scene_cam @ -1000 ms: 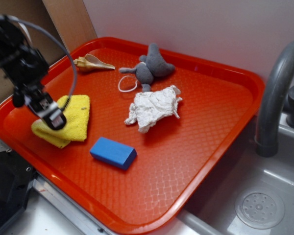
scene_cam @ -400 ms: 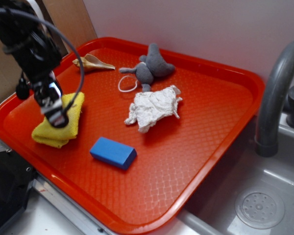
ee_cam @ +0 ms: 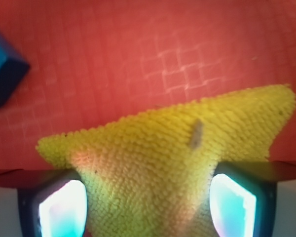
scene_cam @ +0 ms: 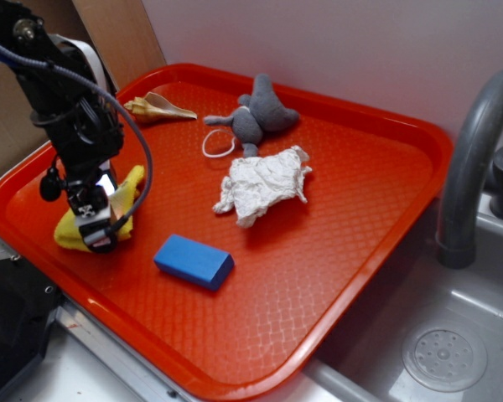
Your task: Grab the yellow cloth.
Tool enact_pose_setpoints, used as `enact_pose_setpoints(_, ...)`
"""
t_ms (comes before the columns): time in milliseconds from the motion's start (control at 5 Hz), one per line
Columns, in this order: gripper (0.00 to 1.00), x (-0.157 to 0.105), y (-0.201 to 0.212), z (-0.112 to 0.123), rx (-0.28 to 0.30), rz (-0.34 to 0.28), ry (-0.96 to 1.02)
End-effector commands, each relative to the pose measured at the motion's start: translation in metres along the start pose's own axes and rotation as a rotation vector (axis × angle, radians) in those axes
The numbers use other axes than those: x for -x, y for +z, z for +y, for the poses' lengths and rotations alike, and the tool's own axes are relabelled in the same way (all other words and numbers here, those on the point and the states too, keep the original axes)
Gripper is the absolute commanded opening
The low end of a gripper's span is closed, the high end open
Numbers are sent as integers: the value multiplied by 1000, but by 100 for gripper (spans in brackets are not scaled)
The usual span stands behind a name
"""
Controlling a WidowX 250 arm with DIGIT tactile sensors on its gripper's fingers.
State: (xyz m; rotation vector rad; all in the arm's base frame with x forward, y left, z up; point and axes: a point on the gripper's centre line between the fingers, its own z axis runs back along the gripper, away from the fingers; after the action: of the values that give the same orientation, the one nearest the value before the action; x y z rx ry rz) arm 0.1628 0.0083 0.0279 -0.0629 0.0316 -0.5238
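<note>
The yellow cloth [scene_cam: 68,231] lies bunched at the near left of the red tray [scene_cam: 369,251], loosely folded and rumpled. My gripper [scene_cam: 98,228] stands over it, open, and the black arm hides the cloth's middle. In the wrist view the yellow cloth [ee_cam: 177,143] fills the space between the two fingers [ee_cam: 64,207], and its pointed corners spread onto the tray beyond my gripper [ee_cam: 148,200].
A blue block [scene_cam: 194,260] lies just right of the cloth and shows as the blue block [ee_cam: 2,74] in the wrist view. A white crumpled rag [scene_cam: 264,184], grey plush toy [scene_cam: 256,113], white ring [scene_cam: 219,144] and shell [scene_cam: 155,107] lie farther back. Faucet [scene_cam: 478,159] and sink [scene_cam: 444,356] stand at the right.
The gripper moved a little over the cloth and stayed open. The cloth was already folded and has only shifted and rumpled a little under the fingers.
</note>
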Motion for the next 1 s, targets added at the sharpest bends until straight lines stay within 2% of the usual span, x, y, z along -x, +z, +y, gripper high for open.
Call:
enact_pose_setpoints(0,100,26,9,42,-26,-103,142)
enact_pose_setpoints(200,0,30,9,57,-39,-131,207)
enact_pose_setpoints(800,0,29,9,55,-69,-129,194)
